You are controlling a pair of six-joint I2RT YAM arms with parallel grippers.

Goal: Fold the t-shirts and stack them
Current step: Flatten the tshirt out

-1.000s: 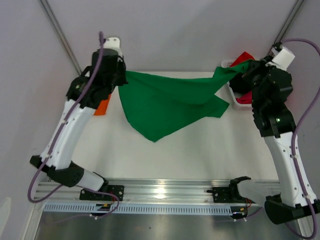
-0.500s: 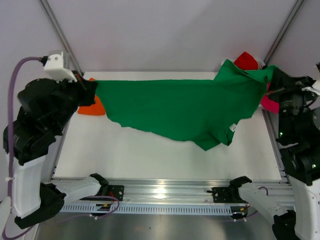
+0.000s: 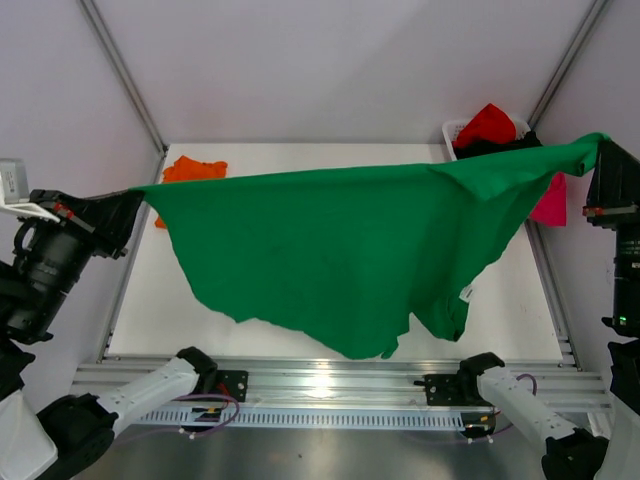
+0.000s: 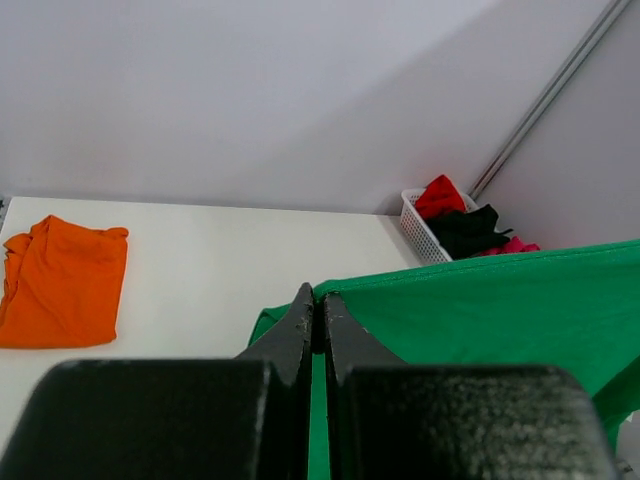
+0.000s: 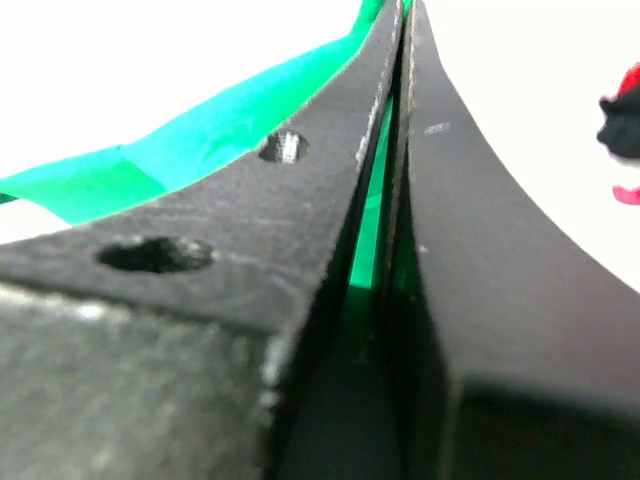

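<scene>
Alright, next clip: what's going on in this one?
Both arms hold a green t-shirt up in the air, spread wide between them above the table. The left pincer is shut on one corner and the right pincer is shut on the opposite corner. The cloth sags in the middle and is not yet folded. An orange t-shirt lies at the table's far left. A white basket at the far right holds more shirts.
</scene>
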